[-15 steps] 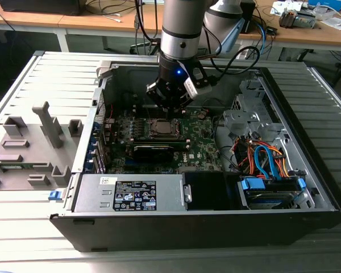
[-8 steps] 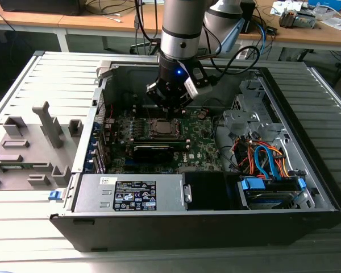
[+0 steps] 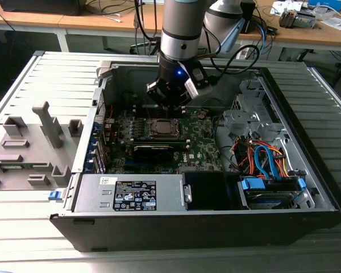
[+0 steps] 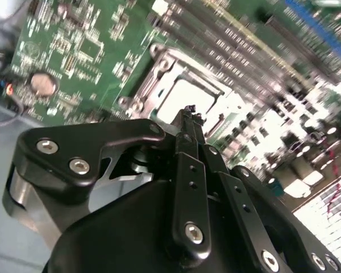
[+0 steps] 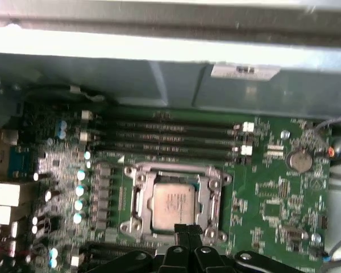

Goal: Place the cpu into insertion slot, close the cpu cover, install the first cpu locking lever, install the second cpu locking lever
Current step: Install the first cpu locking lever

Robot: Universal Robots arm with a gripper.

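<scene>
The cpu, a small square chip with a pale metal top, lies in its socket on the green motherboard. The cpu cover, a silver frame, lies flat around it. My gripper hovers just above the cpu with its black fingers pressed together and nothing between them. In the second wrist view the gripper points at the cpu and the cover. In the exterior view the gripper hangs over the cpu inside the open computer case. Whether the locking levers are latched I cannot tell.
A long black card lies just in front of the socket. Memory slots run behind it, and a coin battery sits to one side. The power supply, orange and blue cables and case walls hem in the board. A grey fixture stands outside.
</scene>
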